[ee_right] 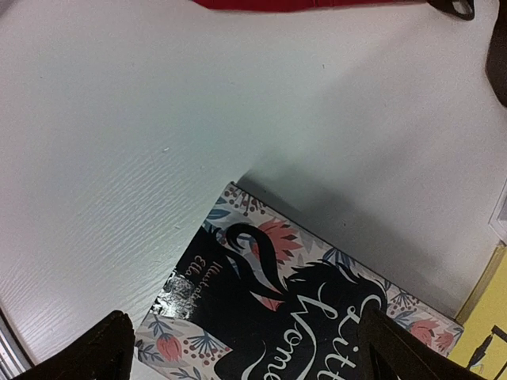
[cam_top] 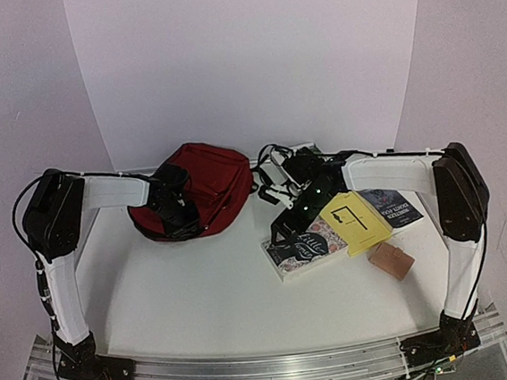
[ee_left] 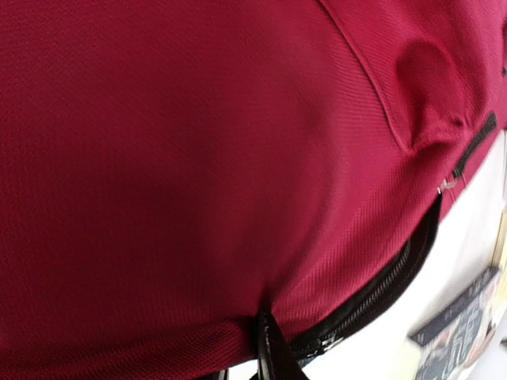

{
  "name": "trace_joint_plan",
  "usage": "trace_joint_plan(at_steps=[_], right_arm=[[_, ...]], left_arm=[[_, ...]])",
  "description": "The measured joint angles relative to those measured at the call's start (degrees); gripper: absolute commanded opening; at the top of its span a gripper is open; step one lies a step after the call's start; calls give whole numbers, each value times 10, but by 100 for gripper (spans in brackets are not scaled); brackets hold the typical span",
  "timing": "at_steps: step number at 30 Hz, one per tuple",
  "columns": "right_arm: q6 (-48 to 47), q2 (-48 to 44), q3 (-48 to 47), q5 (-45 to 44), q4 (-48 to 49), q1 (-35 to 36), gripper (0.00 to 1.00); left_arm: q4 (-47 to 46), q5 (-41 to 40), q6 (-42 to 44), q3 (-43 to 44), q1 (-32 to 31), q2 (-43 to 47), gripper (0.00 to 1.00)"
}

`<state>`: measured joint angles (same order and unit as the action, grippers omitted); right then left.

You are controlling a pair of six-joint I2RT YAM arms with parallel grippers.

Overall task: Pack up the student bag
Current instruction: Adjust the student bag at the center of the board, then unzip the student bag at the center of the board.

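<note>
The student bag (cam_top: 201, 188), dark red with black zips, lies at the back left of the table. It fills the left wrist view (ee_left: 198, 158), where its black zip (ee_left: 380, 289) runs along the lower edge. My left gripper (cam_top: 178, 213) rests on the bag's front. Its black fingers (ee_left: 273, 348) are pinched together on a fold of the red fabric just beside the zip. My right gripper (cam_top: 297, 222) hangs open over a floral-covered book (cam_top: 306, 246). Its two fingertips straddle the book's cover (ee_right: 269, 293) without touching it.
A yellow book (cam_top: 353, 221) overlaps the floral one on its right, and a dark blue book (cam_top: 392, 205) lies behind that. A small brown block (cam_top: 391, 260) sits near the right arm. Black straps (cam_top: 274, 174) trail from the bag toward the right gripper.
</note>
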<state>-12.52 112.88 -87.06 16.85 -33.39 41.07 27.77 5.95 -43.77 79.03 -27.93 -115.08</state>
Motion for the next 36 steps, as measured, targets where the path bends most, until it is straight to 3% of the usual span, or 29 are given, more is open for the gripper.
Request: trace_joint_plan(at_steps=[4,9,17,26,36], right_arm=[[23,5,-18,15,-5,-3,98],[89,42,-74,45,-1,-10,95],[228,121,-136,93,48,-19,89],[329,169,-155,109,101,-19,83],[370,175,-156,111,140,-19,82]], left_arm=[[-6,13,12,-45,-24,48,40],[24,7,36,-50,-23,113,46],[32,16,91,-32,-20,115,56],[71,50,231,46,-20,90,49],[103,66,269,79,-14,21,37]])
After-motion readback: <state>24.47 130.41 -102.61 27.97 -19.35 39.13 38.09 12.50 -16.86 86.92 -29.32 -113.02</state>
